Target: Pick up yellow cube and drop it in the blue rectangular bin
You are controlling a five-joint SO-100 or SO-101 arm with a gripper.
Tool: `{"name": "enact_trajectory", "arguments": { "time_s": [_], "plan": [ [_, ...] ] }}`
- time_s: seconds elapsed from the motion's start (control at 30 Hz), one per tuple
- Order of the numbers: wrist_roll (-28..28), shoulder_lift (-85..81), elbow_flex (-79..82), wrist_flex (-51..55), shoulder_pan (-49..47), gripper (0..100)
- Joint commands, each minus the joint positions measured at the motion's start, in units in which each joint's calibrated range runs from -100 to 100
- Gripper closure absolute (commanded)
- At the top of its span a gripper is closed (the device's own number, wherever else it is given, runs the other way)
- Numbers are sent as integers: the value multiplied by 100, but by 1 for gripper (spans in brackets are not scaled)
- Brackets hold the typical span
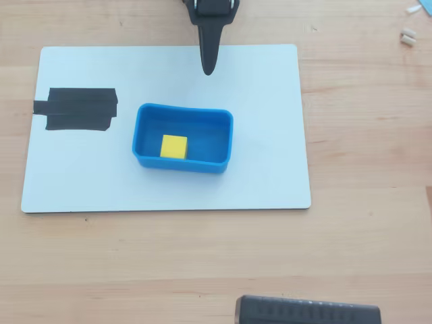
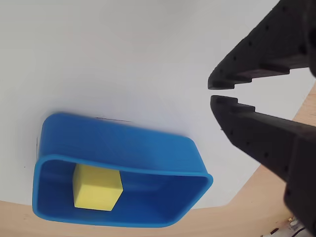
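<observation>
Nothing here carries any writing that can be read. No letters, numbers, brand marks or signs show on anything in the overhead view or the wrist view.

The arm enters the overhead view from the top edge, its dark gripper (image 1: 208, 69) pointing down the picture and tapering to a narrow tip; in the wrist view the gripper (image 2: 213, 92) comes in from the right, its two fingertips (image 2: 232, 79) almost meeting with a thin gap between them, apparently holding nothing.
</observation>
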Motion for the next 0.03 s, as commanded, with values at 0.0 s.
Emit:
{"name": "enact_trajectory", "arguments": {
  "time_s": [0.0],
  "plan": [
    [24,-126,-20,24,-74,100]
  ]
}}
